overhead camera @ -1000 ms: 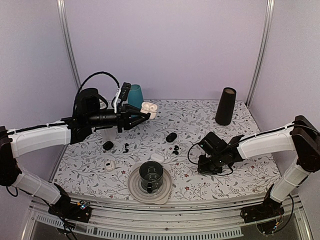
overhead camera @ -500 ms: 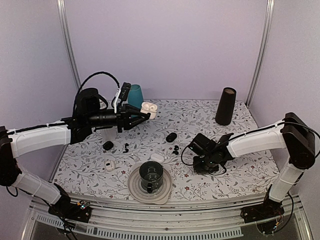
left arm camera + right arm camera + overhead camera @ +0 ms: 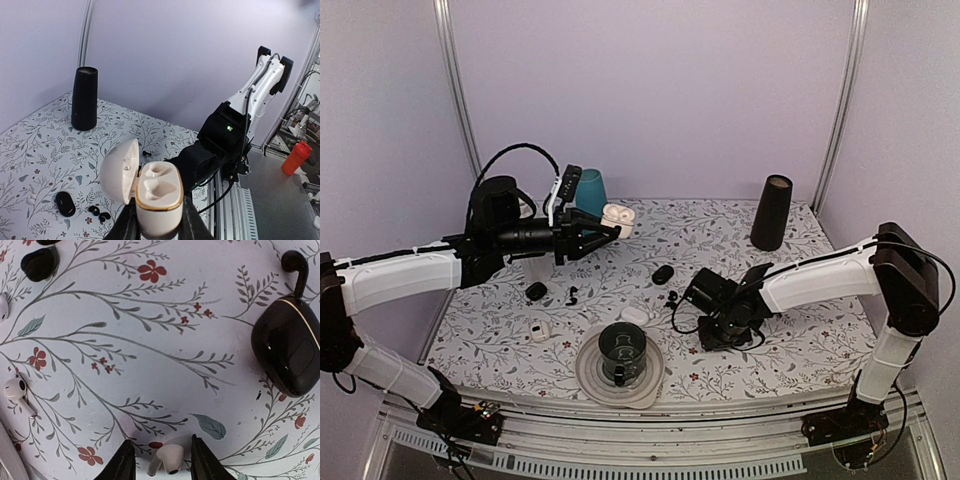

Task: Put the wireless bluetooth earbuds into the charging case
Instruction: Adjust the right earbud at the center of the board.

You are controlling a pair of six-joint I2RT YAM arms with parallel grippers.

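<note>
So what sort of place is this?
Probably a robotics lab test cell: a left arm and right arm bolted to the table, plain walls boxing it in, and earbuds and cases scattered on a flowered cloth.

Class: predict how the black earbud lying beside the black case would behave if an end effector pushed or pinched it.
Probably very light: the black earbud is far smaller than the black case beside it, so a push would likely skid it. Its rounded head may roll or pivot about the stem. Its smooth surface looks slippery to pinch.
</note>
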